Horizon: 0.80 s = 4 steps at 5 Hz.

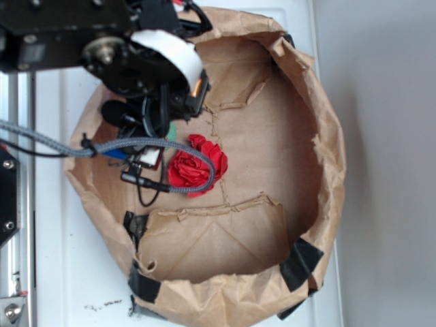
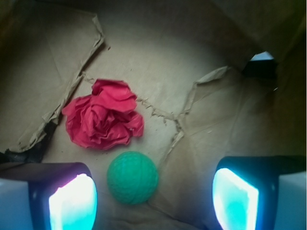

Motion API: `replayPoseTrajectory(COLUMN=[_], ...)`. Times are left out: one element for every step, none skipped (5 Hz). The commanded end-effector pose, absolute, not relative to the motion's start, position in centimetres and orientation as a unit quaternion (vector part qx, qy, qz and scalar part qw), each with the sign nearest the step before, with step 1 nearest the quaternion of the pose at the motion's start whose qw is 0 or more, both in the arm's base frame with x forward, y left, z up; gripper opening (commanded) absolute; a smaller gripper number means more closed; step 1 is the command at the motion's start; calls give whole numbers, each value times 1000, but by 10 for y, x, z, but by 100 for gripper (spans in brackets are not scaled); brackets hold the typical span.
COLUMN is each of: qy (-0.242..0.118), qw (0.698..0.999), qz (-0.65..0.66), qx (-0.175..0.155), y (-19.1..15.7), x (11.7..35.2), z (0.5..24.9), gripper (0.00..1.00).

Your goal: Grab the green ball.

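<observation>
The green ball, a small dimpled sphere, rests on the brown paper floor below my gripper's fingers. It sits closer to the left finger than to the right finger and touches neither. My gripper is open and still above the ball. In the exterior view the gripper hangs over the left part of the bag. It hides the ball there except for a green sliver.
A crumpled red wad lies just beyond the ball. Everything sits inside a rolled-down brown paper bag with raised walls, torn floor flaps and black tape patches. Cables drape over the bag's left side.
</observation>
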<state>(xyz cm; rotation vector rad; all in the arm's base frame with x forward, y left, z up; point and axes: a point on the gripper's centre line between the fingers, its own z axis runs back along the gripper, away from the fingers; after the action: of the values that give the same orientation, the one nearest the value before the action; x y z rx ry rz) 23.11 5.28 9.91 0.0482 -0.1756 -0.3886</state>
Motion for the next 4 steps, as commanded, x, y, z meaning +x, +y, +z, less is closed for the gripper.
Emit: replayPoseTrajectory(qy=[-89,-82,-69,-77], qw=[976,978,978,977], qz=[-198,-191,-195,-197], qx=[8,20,28,30], y=[31,24,23,24], x=[239,247,252,251], z=[74,61,47,48], gripper=[100,100,100,0])
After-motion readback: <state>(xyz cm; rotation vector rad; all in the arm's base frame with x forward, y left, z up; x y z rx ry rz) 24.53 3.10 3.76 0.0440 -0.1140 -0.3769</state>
